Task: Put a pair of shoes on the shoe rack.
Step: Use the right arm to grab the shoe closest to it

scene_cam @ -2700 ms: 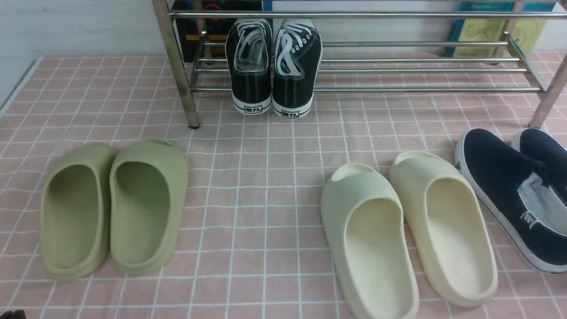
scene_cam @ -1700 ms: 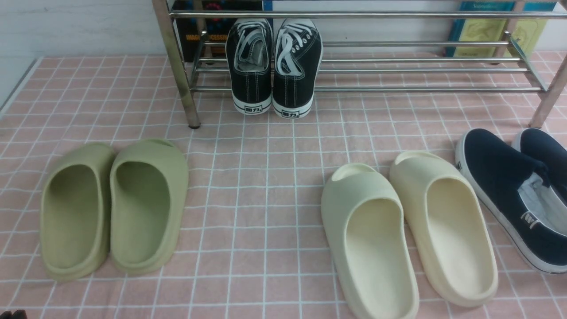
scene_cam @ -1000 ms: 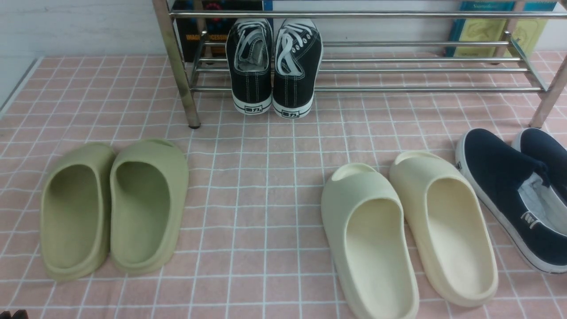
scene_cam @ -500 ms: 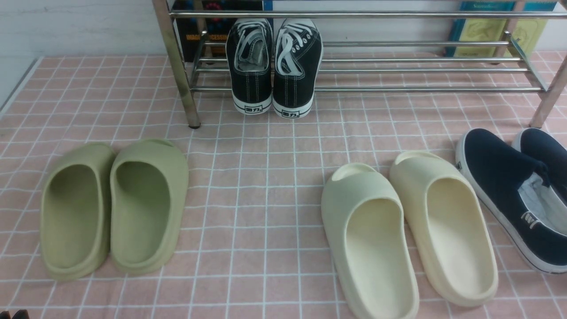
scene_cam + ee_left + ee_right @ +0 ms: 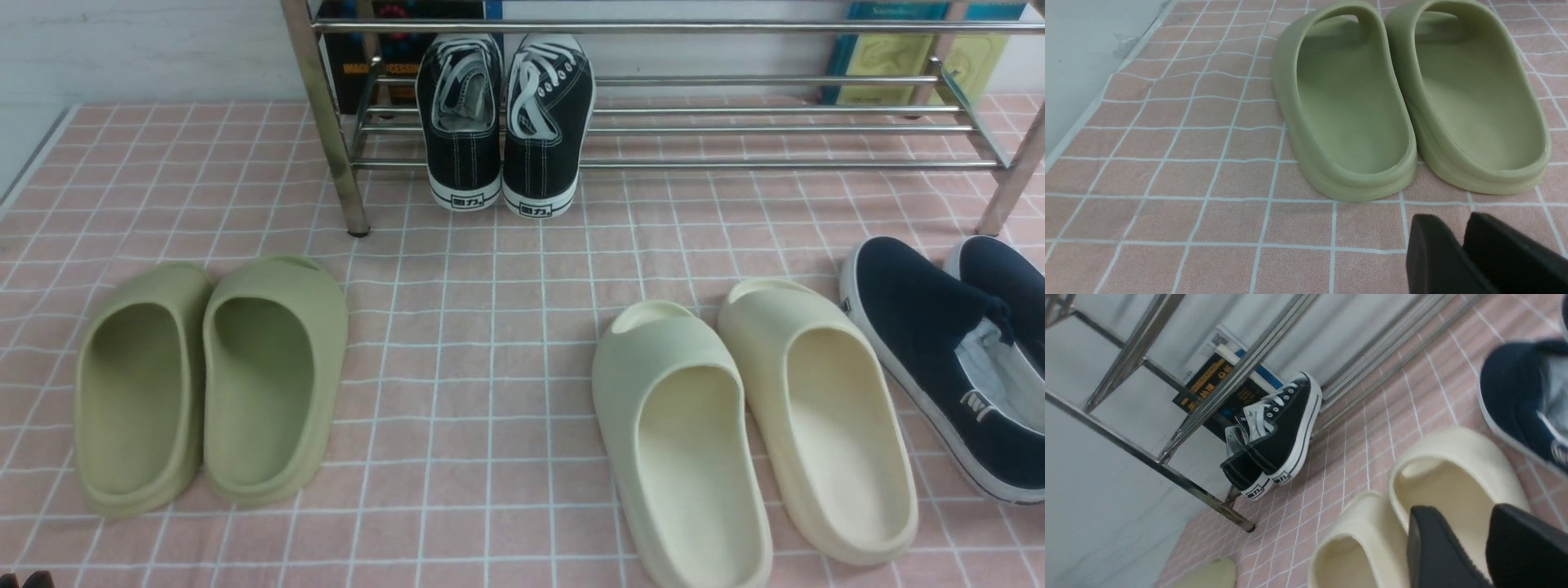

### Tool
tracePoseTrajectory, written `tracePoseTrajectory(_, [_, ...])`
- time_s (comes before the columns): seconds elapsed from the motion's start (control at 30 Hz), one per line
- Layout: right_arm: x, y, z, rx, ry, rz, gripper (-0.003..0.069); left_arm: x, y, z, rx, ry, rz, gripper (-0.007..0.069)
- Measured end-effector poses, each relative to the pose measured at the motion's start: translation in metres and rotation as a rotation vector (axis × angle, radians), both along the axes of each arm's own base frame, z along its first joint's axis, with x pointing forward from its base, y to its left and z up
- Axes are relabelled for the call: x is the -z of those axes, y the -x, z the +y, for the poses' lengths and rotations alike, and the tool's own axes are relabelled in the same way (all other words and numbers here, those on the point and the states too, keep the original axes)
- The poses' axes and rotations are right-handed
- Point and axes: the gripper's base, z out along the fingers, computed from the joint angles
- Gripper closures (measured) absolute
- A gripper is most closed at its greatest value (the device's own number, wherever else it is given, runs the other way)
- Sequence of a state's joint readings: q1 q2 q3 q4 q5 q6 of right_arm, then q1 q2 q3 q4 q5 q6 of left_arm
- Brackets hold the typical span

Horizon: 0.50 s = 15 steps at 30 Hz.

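Navy shoes [image 5: 931,351] lie off the rack [image 5: 735,163], so the right fingers [image 5: 1433,547] hover near, apart and empty; left fingers [image 5: 1433,257] slightly apart, idle

A pink cloth [image 5: 490,343] with a white grid covers the surface; a white wall [image 5: 147,49] stands behind, evenly lit.

I log, by colour: pair of shoes [image 5: 922,327] navy, white soles, pale grey lining; shoe rack [image 5: 322,114] shiny chrome; lace-up sneakers [image 5: 543,155] black, white laces; olive-green slides [image 5: 273,384]; cream slides [image 5: 816,425]; table cloth [image 5: 490,327] pink, white grid.
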State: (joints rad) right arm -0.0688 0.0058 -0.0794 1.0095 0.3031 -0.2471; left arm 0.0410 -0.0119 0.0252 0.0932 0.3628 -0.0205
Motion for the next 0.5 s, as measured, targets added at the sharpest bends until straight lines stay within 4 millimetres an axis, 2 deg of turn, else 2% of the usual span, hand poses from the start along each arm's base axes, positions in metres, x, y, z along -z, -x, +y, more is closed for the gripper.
tracePoseTrajectory(0.13, [-0.051, -0.007, 0.001, -0.021, 0.251, -0.024, 0.0632, 0.0, 0.0, 0.0, 0.0, 0.0, 0.0, 0.0463])
tracePoseTrajectory(0.17, [-0.053, -0.01, 0.001, -0.026, 0.263, -0.008, 0.0639, 0.0, 0.0, 0.0, 0.0, 0.0, 0.0, 0.0463])
tracePoseTrajectory(0.2, [-0.07, -0.018, 0.002, -0.061, 0.354, 0.033, 0.0671, 0.0, 0.0, 0.0, 0.0, 0.0, 0.0, 0.0461])
tracePoseTrajectory(0.23, [-0.084, -0.027, 0.003, -0.1, 0.429, 0.085, 0.0675, 0.0, 0.0, 0.0, 0.0, 0.0, 0.0, 0.0461])
tracePoseTrajectory(0.3, [-0.093, -0.035, 0.004, -0.138, 0.491, 0.138, 0.0676, 0.0, 0.0, 0.0, 0.0, 0.0, 0.0, 0.0459])
tracePoseTrajectory(0.33, [-0.104, -0.043, 0.004, -0.181, 0.564, 0.195, 0.0677, 0.0, 0.0, 0.0, 0.0, 0.0, 0.0, 0.0458])
tracePoseTrajectory(0.5, [-0.12, -0.098, -0.004, -0.372, 0.774, 0.551, 0.0677, 0.0, 0.0, 0.0, 0.0, -0.001, 0.0, 0.0454])
